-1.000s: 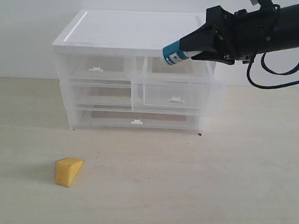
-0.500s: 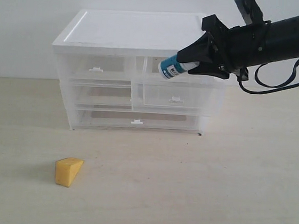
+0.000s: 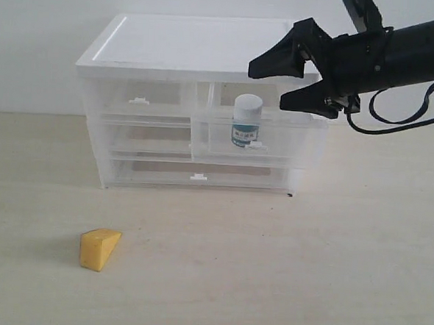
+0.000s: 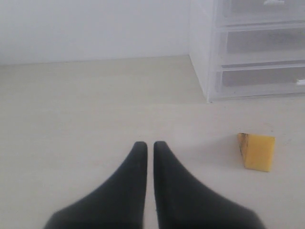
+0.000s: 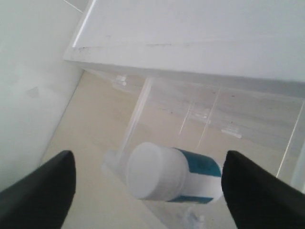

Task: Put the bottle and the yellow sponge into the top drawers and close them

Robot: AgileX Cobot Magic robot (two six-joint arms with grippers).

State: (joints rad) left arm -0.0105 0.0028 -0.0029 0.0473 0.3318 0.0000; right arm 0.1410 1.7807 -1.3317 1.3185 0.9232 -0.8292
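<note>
Exterior view: a pale, lightly grained table (image 3: 306,271) carries a cabinet (image 3: 194,47) with a white top panel and translucent drawers, set against a plain white wall (image 3: 40,34). The right top drawer (image 3: 277,140) is pulled out towards the front, while the left top drawer (image 3: 140,99) sits flush in the cabinet. The bottle (image 3: 246,120) stands upright inside the pulled-out right top drawer, white cap uppermost and above the drawer rim, teal label visible through the clear front wall. The right gripper (image 3: 267,86) hangs just above the bottle with its jaws spread wide and nothing between them. A black cable (image 3: 396,123) loops under the right arm. The yellow sponge (image 3: 100,249) lies on the bare table, well apart from the cabinet and nearer its left side. Left wrist view: the left gripper (image 4: 149,145) hangs over the table with its two dark fingers pressed together, holding nothing. The yellow sponge lies on the table off to one side of the fingertips, in front of the cabinet. The white wall meets the table behind. Right wrist view: the two dark fingers (image 5: 43,191) stand far apart at the picture edges. The bottle lies between and below them, touching neither, inside the clear drawer under the edge of the white top panel.
</note>
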